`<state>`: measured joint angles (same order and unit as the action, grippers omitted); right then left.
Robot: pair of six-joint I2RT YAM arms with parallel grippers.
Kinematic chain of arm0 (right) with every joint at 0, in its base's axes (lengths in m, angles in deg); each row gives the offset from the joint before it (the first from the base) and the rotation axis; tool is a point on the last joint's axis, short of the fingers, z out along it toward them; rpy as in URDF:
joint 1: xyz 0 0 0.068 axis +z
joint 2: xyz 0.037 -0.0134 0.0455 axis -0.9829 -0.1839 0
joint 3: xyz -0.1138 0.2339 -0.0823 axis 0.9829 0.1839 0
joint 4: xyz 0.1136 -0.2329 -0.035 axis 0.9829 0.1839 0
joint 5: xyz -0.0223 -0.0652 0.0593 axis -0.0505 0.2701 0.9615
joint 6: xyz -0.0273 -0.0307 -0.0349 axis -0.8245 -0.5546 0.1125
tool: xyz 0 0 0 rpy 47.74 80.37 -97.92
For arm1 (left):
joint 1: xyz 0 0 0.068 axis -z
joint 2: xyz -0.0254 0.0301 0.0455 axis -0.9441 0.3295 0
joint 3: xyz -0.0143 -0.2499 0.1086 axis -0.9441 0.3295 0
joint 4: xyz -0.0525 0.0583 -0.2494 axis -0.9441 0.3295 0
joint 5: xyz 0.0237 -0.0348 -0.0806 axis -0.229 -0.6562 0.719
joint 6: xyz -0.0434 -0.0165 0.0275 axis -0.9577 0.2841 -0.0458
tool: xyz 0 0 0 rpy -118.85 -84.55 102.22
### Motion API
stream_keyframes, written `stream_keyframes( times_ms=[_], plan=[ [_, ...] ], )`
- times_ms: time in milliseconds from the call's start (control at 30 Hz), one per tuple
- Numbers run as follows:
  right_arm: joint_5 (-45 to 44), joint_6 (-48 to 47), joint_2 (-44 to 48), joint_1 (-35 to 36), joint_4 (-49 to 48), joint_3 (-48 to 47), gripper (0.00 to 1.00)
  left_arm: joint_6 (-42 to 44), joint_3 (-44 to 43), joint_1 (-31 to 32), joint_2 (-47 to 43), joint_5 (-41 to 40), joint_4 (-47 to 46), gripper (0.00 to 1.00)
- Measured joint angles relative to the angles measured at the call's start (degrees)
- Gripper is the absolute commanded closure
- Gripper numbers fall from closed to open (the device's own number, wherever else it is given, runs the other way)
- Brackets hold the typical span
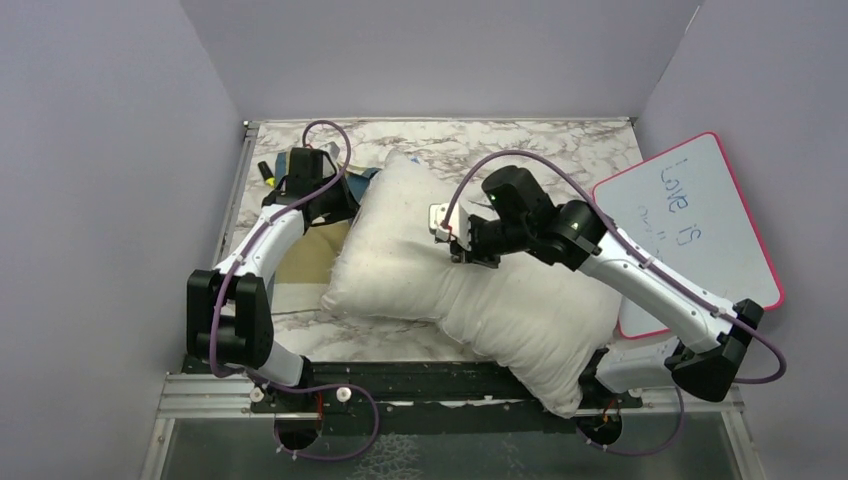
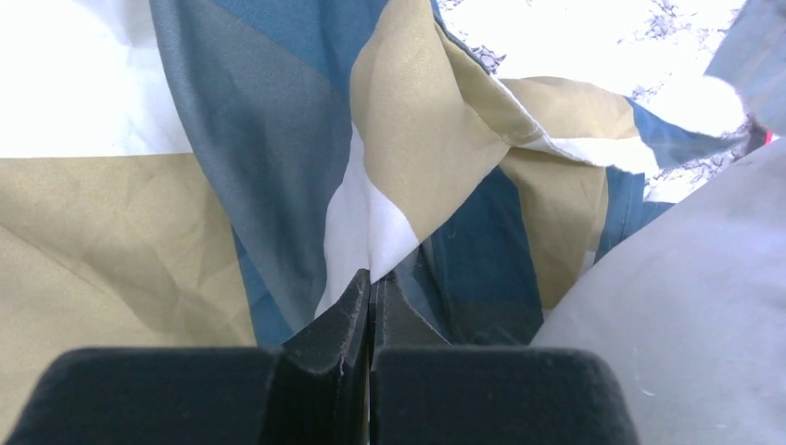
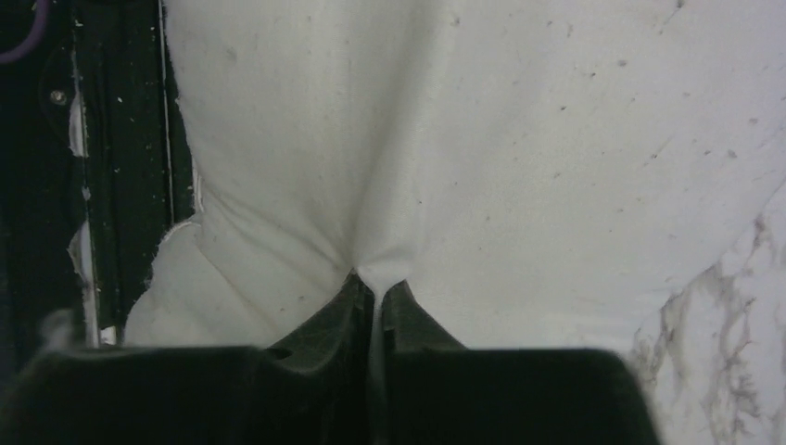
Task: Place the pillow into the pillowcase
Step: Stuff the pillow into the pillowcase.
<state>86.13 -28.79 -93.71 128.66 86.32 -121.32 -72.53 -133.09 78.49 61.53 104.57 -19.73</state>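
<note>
Marble table (image 1: 560, 145), pillow (image 1: 400, 265) between pillowcase (image 1: 312, 262) and whiteboard (image 1: 690, 230).

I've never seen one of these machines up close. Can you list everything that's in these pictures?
Pillow: one, off-white, middle of the table, hanging over its near edge.
Pillowcase: one, blue, tan and cream blocks, at the pillow's left side.
Whiteboard: one, white with a pink rim and handwriting, at the right wall.
Table: one, white marble pattern, under everything.
Left arm: one, white and black, on the left, jaws shut on pillowcase fabric.
Right arm: one, white and black, reaching over the pillow, jaws shut on a pinch of it.
</note>
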Motion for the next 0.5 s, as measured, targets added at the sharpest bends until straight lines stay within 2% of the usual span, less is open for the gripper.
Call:
stream_keyframes(
  times_ms=[33, 133, 233, 300, 400, 500],
  plan=[
    [-0.1, 0.2, -0.1, 0.3, 0.0, 0.3, 0.70, -0.1, 0.0, -0.3, 0.0, 0.2, 0.1, 1.00],
    [-3.3, 3.2, -1.7, 0.7, 0.2, 0.2, 0.54, -0.7, 0.0, -0.7, 0.0, 0.9, 0.2, 1.00],
    [-10.1, 10.0, -5.4, 0.7, 0.3, -5.2, 0.31, -1.3, 0.0, -0.8, 0.0, 2.0, -0.2, 1.00],
    [-14.5, 16.2, -6.8, 0.7, -3.7, -8.9, 0.03, -1.7, 0.3, -0.9, 0.0, 2.2, -0.8, 1.00],
    [-17.6, 24.3, -5.4, 0.4, -12.6, -9.4, 0.00, -2.4, 1.1, -1.1, 0.0, 2.8, -1.9, 1.00],
    [-18.6, 28.9, -5.6, -1.0, -16.3, -10.8, 0.00, -2.6, 2.2, -1.3, 0.0, 3.1, -2.9, 1.00]
  ],
)
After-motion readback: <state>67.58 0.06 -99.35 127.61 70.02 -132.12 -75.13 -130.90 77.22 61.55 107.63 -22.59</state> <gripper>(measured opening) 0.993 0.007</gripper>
